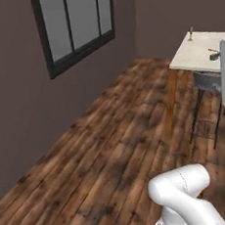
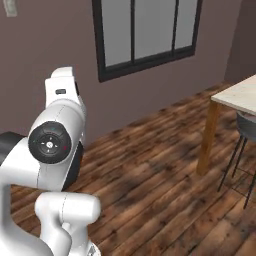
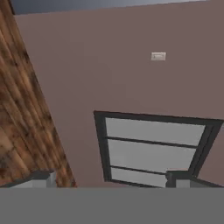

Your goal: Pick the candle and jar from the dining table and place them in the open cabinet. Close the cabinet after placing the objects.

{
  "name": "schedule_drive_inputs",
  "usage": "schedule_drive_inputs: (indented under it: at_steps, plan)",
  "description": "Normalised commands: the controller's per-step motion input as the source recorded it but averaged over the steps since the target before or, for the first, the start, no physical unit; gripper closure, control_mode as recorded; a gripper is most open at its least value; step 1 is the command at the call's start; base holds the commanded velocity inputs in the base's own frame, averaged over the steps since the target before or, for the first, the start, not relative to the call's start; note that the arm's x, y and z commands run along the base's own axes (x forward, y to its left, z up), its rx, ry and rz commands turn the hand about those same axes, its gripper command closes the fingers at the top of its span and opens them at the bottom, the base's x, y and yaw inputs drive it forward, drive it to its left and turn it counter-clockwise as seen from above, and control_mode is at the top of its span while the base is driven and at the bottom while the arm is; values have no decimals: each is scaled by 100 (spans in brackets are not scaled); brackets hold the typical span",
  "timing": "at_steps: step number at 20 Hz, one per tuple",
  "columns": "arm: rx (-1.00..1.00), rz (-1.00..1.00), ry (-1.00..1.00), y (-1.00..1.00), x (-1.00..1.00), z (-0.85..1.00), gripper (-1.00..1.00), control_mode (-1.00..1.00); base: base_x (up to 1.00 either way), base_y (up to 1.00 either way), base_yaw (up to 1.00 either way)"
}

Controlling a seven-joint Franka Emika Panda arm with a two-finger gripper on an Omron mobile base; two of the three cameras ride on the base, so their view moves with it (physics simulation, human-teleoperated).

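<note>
The dining table [image 1: 192,54] stands far off at the upper right, with a cream top and a wooden leg; its corner [image 2: 240,97] also shows in the right base view. Near its far edge stands the candle [image 1: 191,34], tiny and slim. A small dark squat shape closer to me looks like the jar [image 1: 214,55]. My gripper [image 3: 110,178] faces the brown wall, far from the table. Its fingertips [image 3: 43,177] stand wide apart, open, with nothing between them. The cabinet is out of view.
A dark-framed window [image 1: 76,25] sits in the brown wall to my left. A grey chair [image 1: 207,81] on thin dark legs stands at the table's near side. Bare wooden floor [image 1: 116,133] stretches between me and the table.
</note>
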Motion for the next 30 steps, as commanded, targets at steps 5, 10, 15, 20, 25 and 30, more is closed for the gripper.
schedule_drive_inputs:
  at_steps: [5, 10, 15, 20, 25, 30]
  plan:
    - [0, 0, 0, 0, 0, 0, -100, 100, 4, -14, -60]
    - [0, 0, 0, 0, 0, 0, -100, 100, 31, -2, -56]
    - [0, 0, 0, 0, 0, 0, -100, 100, 63, 17, -48]
    - [0, 0, 0, 0, 0, 0, -100, 100, 79, 42, -43]
    - [0, 0, 0, 0, 0, 0, -100, 100, 77, 54, -42]
    - [0, 0, 0, 0, 0, 0, -100, 100, 65, 64, -40]
